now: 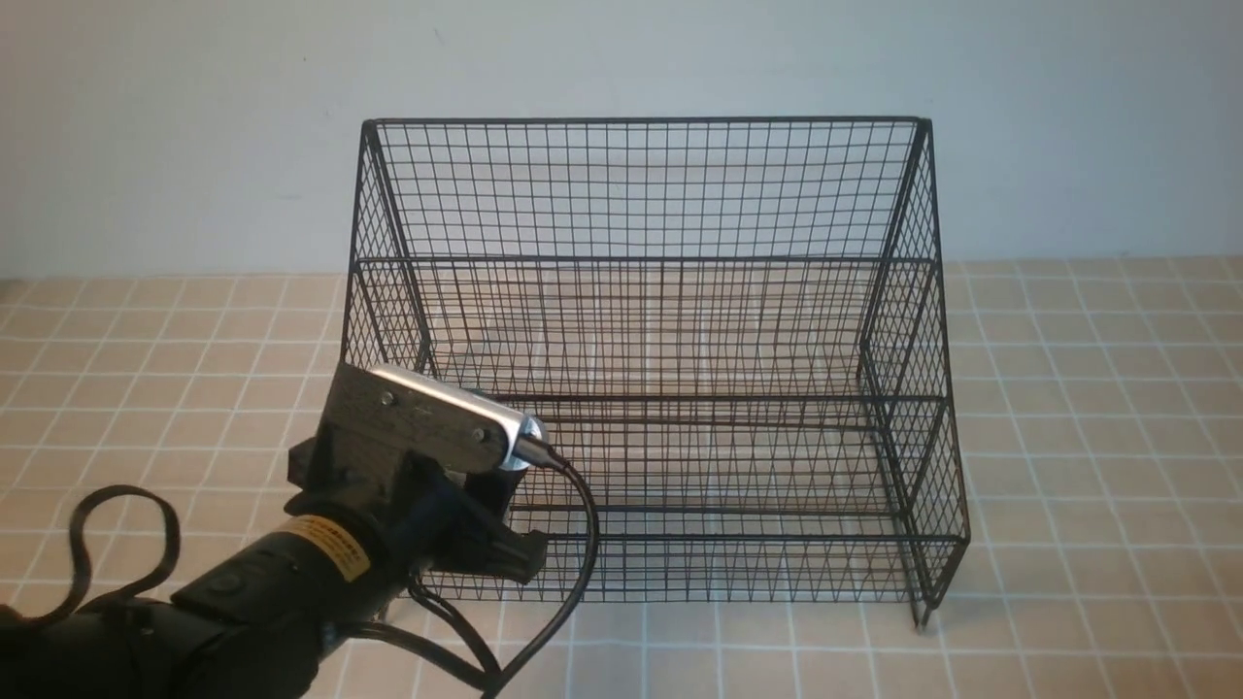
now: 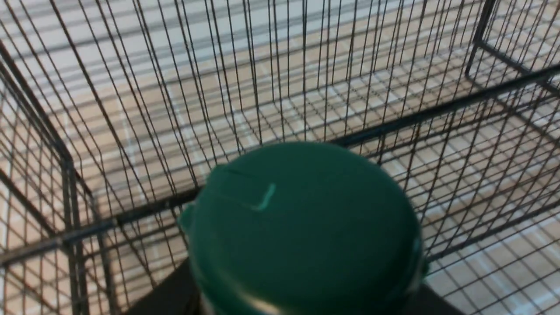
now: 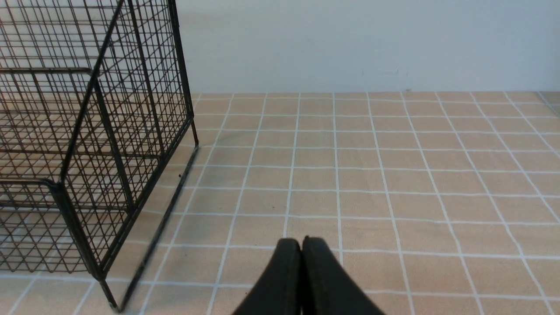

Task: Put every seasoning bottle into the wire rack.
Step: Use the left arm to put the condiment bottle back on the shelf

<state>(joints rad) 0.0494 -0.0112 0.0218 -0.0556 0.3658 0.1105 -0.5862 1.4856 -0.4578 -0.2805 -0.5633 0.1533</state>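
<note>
The seasoning bottle shows in the left wrist view as a dark green round cap (image 2: 302, 227), seen from above and very close. Dark fingers (image 2: 157, 297) sit tight against both of its sides, so my left gripper (image 2: 302, 306) is shut on it. In the front view my left arm's wrist (image 1: 427, 427) hangs over the front left corner of the black wire rack (image 1: 641, 194); the bottle is hidden behind the wrist there. The rack's tiers hold nothing that I can see. My right gripper (image 3: 302, 241) is shut and empty, low over the tiles beside the rack's side (image 3: 131, 131).
The rack stands on a beige tiled cloth (image 1: 1097, 408) with a pale wall behind. A black cable (image 1: 573, 544) loops from my left wrist in front of the rack's lowest tier. Another cable loop (image 1: 126, 544) lies at the left.
</note>
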